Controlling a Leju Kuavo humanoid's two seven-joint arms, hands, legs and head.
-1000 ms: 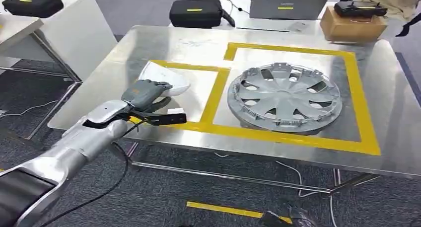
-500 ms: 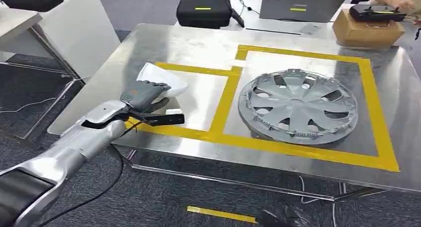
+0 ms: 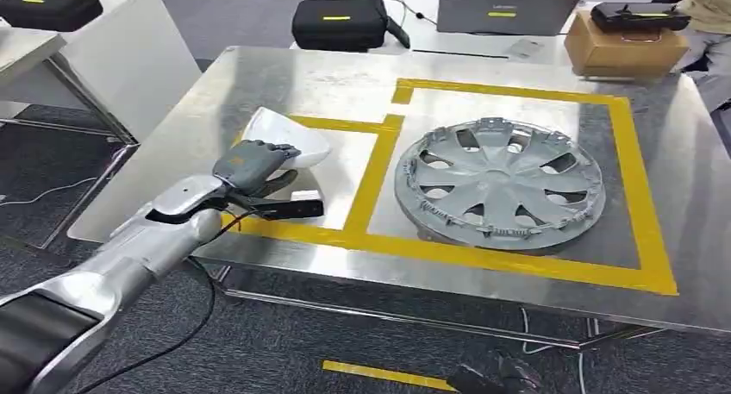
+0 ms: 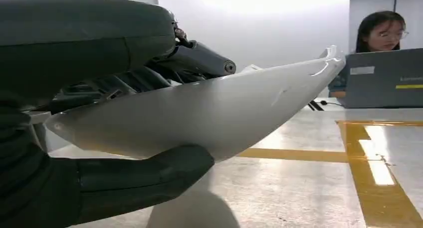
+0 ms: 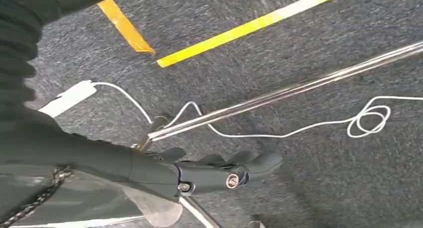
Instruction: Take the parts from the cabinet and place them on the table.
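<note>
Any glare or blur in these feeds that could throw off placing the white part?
Head view: sharp, with soft ceiling glare on the steel table; wheel cover is crisp. Left wrist view: the bright back wall is washed out, the left hand a dark near mass, and the white part shows mild sheen. Right wrist view: evenly lit floor.

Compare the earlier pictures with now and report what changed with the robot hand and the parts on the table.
No real change. The whole picture shifts slightly, so the camera moved, not the things. The left robot hand grips the white part over the smaller yellow-taped square as before. The wheel cover lies in the larger square on the table, unmoved.
</note>
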